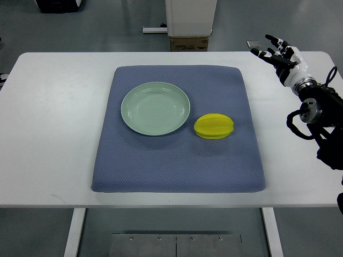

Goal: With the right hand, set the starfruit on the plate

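A blue textured fabric mat (pixel 177 160) covers the white table (pixel 53 134). The glossy yellow ridged starfruit (pixel 214 127) lies on the mat just right of the round pale green plate (pixel 155 108), long axis left-right. The right hand (pixel 278 53) hovers at the far right, fingers spread, empty.

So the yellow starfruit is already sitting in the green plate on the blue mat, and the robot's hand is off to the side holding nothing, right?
Not quite. The top view shows the starfruit lying on the blue mat just right of the green plate, which is empty. The rest holds: the right hand is off to the side, fingers spread, holding nothing.
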Available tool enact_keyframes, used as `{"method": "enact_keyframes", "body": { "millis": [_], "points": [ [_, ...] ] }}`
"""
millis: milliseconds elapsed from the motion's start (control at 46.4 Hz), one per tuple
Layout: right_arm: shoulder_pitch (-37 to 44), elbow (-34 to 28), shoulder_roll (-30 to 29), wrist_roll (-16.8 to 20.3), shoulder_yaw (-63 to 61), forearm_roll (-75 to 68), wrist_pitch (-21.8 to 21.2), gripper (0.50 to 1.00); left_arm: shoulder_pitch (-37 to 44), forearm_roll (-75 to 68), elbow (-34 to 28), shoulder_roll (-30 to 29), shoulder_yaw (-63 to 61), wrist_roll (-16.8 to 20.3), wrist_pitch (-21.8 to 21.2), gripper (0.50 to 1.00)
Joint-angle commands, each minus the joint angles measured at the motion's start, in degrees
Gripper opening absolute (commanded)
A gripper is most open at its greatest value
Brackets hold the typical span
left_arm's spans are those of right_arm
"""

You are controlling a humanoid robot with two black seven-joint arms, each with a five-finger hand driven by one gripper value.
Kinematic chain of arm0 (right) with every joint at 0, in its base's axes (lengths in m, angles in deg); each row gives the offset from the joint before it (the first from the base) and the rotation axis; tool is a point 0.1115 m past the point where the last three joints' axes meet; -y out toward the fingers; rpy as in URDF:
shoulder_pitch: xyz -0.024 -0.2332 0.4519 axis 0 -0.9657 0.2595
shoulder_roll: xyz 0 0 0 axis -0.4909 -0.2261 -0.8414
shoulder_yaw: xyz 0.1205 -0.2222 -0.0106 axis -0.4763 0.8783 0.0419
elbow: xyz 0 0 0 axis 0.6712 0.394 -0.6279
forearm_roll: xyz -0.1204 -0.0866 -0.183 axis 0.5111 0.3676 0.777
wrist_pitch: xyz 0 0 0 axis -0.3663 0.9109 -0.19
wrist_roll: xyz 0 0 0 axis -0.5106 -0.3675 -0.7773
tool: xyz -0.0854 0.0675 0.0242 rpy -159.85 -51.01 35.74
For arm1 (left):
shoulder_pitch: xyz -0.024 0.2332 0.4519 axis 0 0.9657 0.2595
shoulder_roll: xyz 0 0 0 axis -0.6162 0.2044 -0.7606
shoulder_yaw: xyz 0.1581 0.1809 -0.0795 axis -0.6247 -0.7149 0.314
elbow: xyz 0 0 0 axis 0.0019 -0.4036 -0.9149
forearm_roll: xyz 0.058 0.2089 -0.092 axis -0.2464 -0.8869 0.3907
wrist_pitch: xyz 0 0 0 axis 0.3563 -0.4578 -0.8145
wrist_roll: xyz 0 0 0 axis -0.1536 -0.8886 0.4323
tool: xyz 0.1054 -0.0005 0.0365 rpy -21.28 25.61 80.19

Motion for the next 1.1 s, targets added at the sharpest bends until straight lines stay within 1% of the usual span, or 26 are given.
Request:
{"method": "enact_keyframes", "body": {
  "millis": [0,302,518,604,712,863,1013,1078],
  "points": [
    [0.0,0.0,0.1,-0.3,0.8,0.0,-0.1,1.0,0.0,0.0,0.0,0.0,0.0,0.0,0.0,1.0],
    [0.1,-0.1,0.2,-0.3,1.4,0.1,-0.4,1.0,0.0,0.0,0.0,0.0,0.0,0.0,0.0,1.0],
    [0.3,-0.7,0.3,-0.3,3.7,0.1,-0.6,1.0,0.0,0.0,0.0,0.0,0.0,0.0,0.0,1.0],
    [0.6,-1.4,0.3,-0.8,5.3,0.2,-0.6,1.0,0.0,0.0,0.0,0.0,0.1,0.0,0.0,1.0],
    [0.6,-4.3,1.0,-1.6,8.6,0.3,-0.7,1.0,0.0,0.0,0.0,0.0,0.0,0.0,0.0,1.0],
    [0.4,-10.0,2.9,-1.9,13.0,0.3,-0.9,1.0,0.0,0.0,0.0,0.0,0.1,0.0,0.0,1.0],
    [0.3,-14.6,4.2,-2.1,16.3,0.7,-3.0,1.0,0.0,0.0,0.0,0.0,0.0,0.0,0.0,1.0],
    [0.2,-15.8,5.0,-2.9,18.0,0.8,-4.1,1.0,0.0,0.0,0.0,0.0,0.1,0.0,0.0,1.0]
  ]
}}
